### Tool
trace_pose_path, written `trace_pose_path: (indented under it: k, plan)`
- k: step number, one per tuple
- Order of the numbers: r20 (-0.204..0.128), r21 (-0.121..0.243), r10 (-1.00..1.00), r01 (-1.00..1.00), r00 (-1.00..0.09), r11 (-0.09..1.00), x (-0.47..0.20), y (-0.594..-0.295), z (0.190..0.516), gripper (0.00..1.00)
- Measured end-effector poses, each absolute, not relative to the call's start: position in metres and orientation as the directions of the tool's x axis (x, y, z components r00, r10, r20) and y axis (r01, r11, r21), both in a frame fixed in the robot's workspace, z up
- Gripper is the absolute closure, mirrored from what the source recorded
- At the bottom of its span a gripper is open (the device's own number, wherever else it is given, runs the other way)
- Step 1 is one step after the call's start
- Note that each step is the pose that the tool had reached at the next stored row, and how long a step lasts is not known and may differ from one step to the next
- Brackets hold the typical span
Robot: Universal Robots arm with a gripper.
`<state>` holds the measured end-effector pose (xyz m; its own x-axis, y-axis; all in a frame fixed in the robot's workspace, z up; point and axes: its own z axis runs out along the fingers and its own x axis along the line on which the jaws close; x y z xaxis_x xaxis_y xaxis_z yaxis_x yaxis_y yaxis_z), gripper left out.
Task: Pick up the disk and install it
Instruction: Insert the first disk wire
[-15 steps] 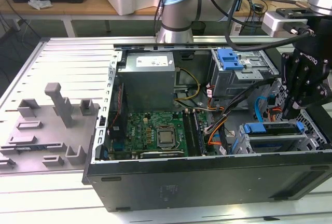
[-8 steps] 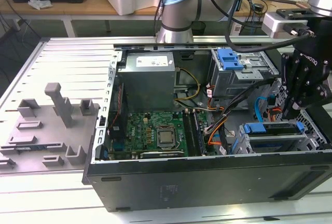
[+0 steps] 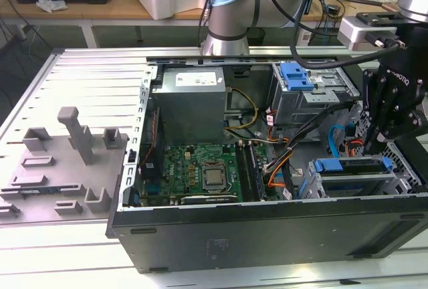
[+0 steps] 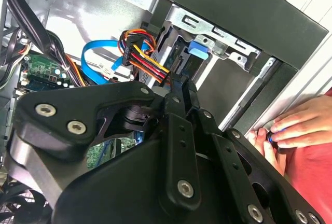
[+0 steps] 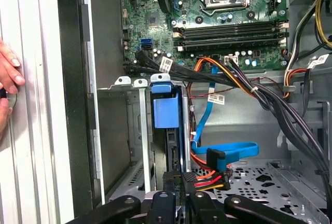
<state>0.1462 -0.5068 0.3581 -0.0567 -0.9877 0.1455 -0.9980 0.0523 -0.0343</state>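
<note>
Disk (image 3: 351,165) sits slotted in the drive cage (image 3: 314,185), near corner of the open case (image 3: 267,235), exterior view's right. Claw (image 3: 372,147) just above its far end, drawn narrow, seemingly gripping something. 1 hand (image 4: 298,125) rests on the surface (image 3: 87,75) outside the case.

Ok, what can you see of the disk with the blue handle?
The disk is a flat drive with a blue plastic end handle, sitting in a slot of the grey metal drive cage inside the open computer case. Its dark body is mostly hidden. The black gripper hangs close to it.
</note>
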Motion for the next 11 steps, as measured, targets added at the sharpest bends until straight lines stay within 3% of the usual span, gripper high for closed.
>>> trace_pose_path:
  k: [6,11]
  plan:
    - [0.121,-0.033,-0.991,-0.998,-0.057,0.053,0.1462,-0.5113,0.3573,0.83]
    - [0.118,-0.033,-0.991,-0.998,-0.057,0.053,0.1462,-0.513,0.3568,0.83]
